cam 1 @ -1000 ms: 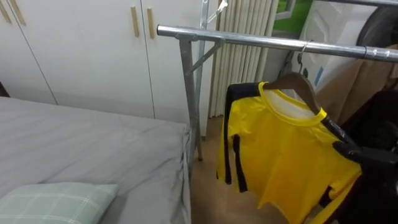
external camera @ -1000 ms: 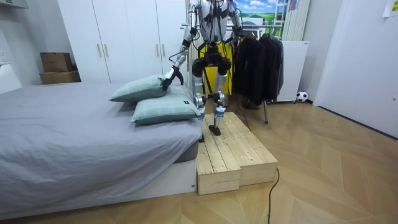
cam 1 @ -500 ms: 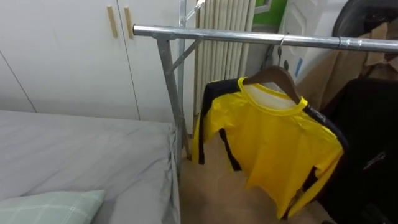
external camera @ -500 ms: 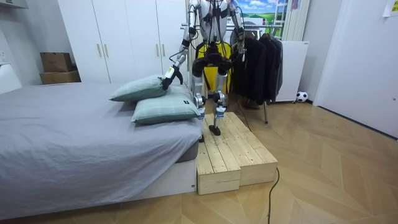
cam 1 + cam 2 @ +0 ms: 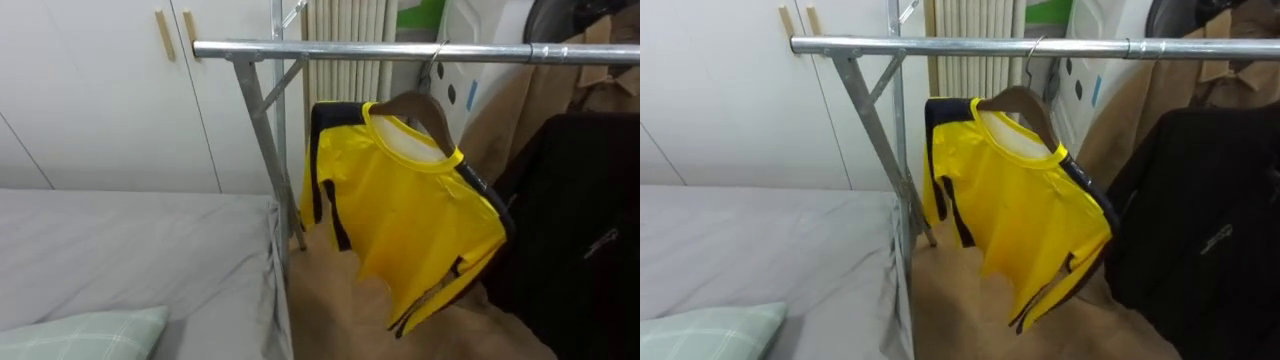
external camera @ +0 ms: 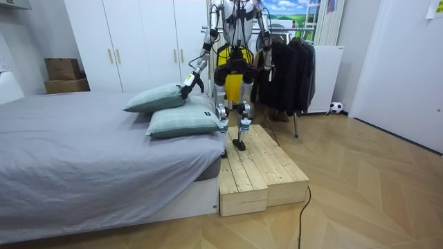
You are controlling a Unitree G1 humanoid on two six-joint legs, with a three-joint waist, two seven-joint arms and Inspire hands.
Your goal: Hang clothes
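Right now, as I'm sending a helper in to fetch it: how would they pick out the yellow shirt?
Find the silver metal clothes rail beside the grey bed. The yellow shirt hangs from it on a brown wooden hanger, at the end nearest the bed. It is bright yellow with dark trim, unlike the dark garments next to it.

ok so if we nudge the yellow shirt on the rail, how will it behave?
Probably floppy: the yellow shirt drapes off its wooden hanger. Likely swings and slides easily, hanging by one thin hook on the smooth metal rail.
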